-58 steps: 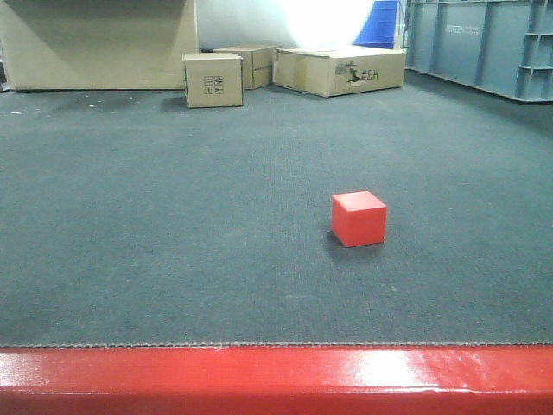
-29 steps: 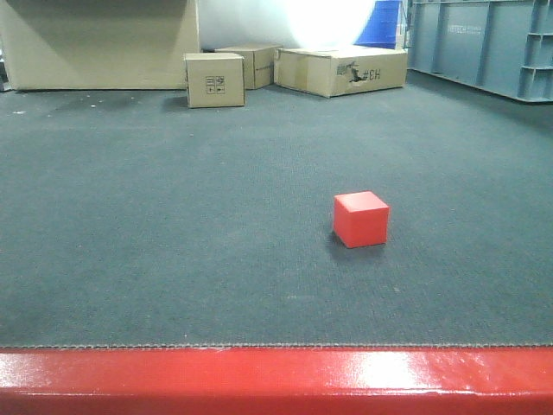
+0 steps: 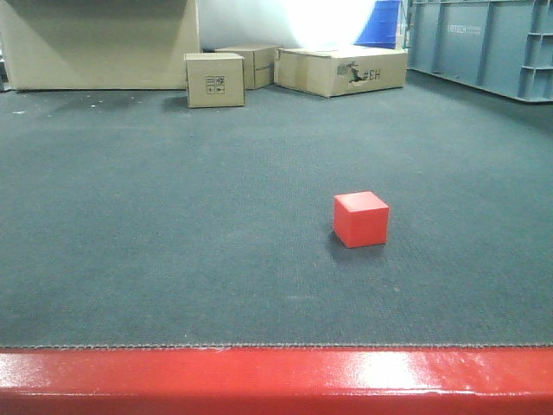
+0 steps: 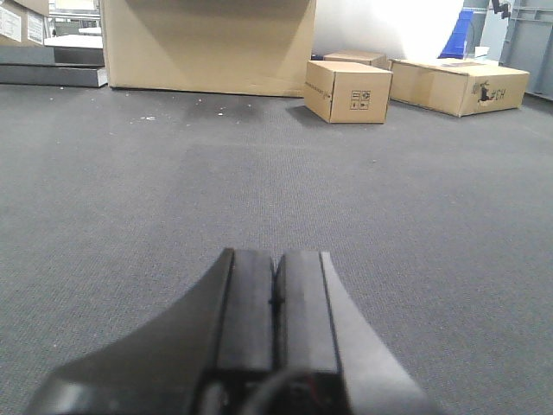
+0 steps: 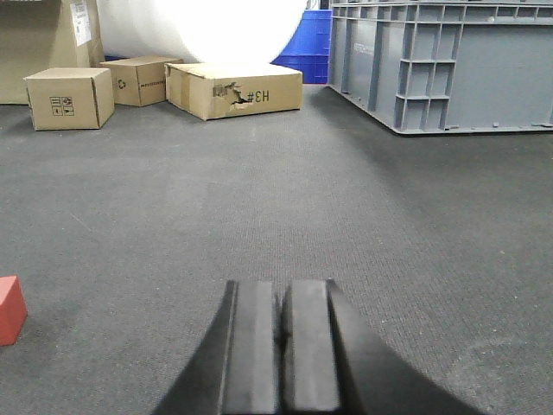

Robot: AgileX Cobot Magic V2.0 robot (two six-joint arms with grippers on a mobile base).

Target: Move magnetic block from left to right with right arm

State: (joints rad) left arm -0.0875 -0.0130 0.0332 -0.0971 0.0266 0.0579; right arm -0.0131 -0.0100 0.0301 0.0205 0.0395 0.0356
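The red magnetic block (image 3: 360,219), a cube with no long axis, sits flat right of centre on the grey carpet (image 3: 173,225), one face turned mostly toward the camera, while the right claw (image 5: 281,346) and left claw (image 4: 275,320) are both pressed together, empty.

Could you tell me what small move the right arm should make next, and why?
Probably open the right claw and swing it left toward the magnetic block. Its jaws are shut and empty, and the block sits untouched on the carpet, at the left edge of the right wrist view.
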